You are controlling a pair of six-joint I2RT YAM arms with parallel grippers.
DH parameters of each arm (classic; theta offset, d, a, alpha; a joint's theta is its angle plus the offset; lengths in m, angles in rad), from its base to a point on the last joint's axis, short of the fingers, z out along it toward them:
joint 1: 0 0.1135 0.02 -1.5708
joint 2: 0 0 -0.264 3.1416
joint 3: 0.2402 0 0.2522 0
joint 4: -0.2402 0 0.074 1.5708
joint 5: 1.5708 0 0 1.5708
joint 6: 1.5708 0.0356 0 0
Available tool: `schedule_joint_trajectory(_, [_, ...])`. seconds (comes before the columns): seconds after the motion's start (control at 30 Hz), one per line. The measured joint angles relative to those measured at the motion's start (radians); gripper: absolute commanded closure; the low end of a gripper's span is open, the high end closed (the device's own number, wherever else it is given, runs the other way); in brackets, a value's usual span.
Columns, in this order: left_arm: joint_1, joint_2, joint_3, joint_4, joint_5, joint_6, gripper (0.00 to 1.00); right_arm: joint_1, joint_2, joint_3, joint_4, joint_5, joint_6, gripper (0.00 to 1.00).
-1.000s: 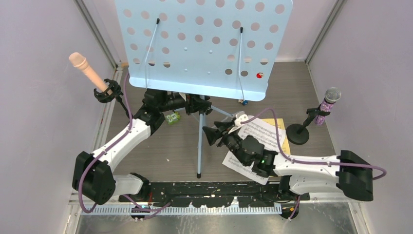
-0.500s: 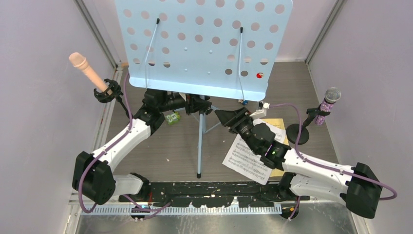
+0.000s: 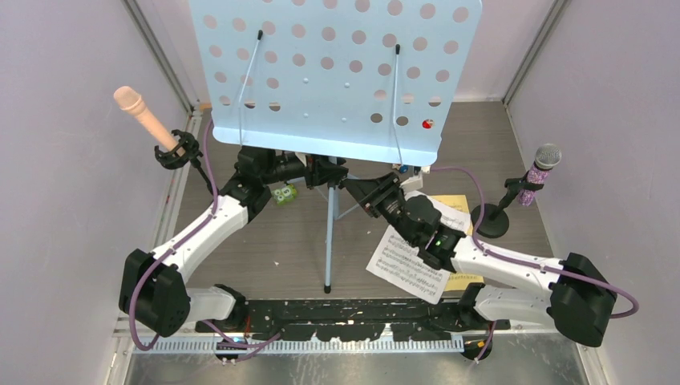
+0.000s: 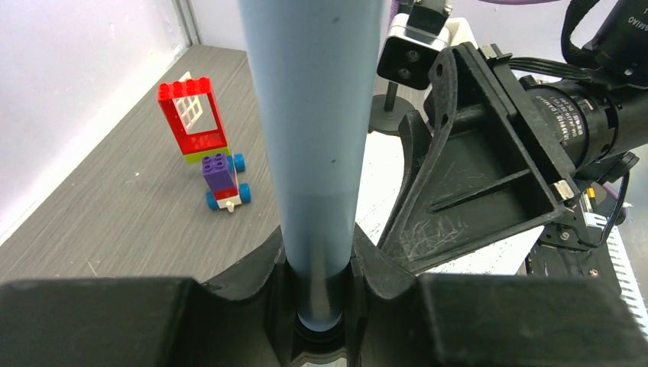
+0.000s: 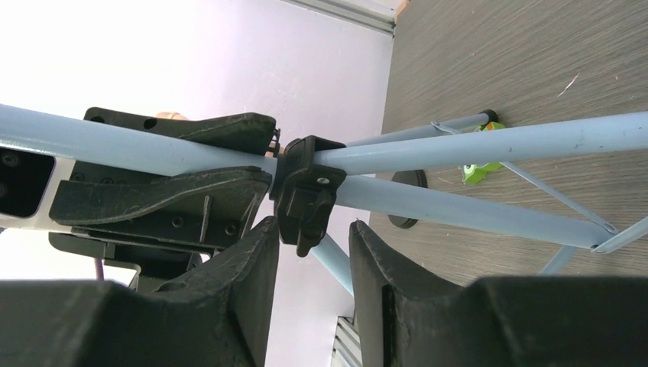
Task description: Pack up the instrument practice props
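The pale-blue perforated music rack (image 3: pixel 337 72) stands on its tripod legs (image 3: pixel 328 241) in the middle. My left gripper (image 3: pixel 319 172) is shut on the rack's pole (image 4: pixel 313 153), just under the desk. My right gripper (image 3: pixel 358 192) is open, its fingertips either side of the black clamp knob (image 5: pixel 307 193) on the pole. White score sheets (image 3: pixel 405 265) and a yellow sheet (image 3: pixel 459 205) lie under my right arm. The peach dildo (image 3: pixel 141 113) sits in its holder (image 3: pixel 178 151) at the left. The purple glitter microphone (image 3: pixel 539 178) stands in its round-based holder (image 3: pixel 489 221) at the right.
A colourful toy brick car (image 4: pixel 208 145) stands on the floor behind the stand. A small green block (image 3: pixel 282 193) lies by my left wrist. Lilac walls close in on the left, right and back.
My right arm has moved slightly up and closer to the stand's clamp. My left gripper has stayed shut on the pole.
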Motion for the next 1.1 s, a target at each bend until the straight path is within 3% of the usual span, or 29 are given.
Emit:
schedule_joint_trajectory(0.17, [0.0, 0.0, 0.0, 0.0, 0.0, 0.0, 1.0, -0.012, 0.022, 0.008, 0.01, -0.013, 0.012, 0.71])
schedule_joint_trajectory(0.33, [0.0, 0.0, 0.0, 0.0, -0.001, 0.0, 1.0, -0.02, 0.04, 0.011, 0.034, -0.035, 0.016, 0.99])
schedule_joint_trajectory(0.6, [0.009, 0.0, 0.0, 0.0, -0.016, 0.0, 1.0, -0.032, 0.063, 0.043, 0.036, -0.074, -0.175, 0.99])
schedule_joint_trajectory(0.9, [0.009, 0.0, 0.0, 0.0, -0.016, 0.0, 1.0, -0.033, 0.057, 0.062, 0.055, -0.143, -0.6, 1.0])
schedule_joint_trajectory(1.1, [0.006, 0.0, 0.0, -0.001, -0.015, 0.0, 1.0, -0.027, 0.046, 0.067, 0.059, -0.186, -0.887, 0.95])
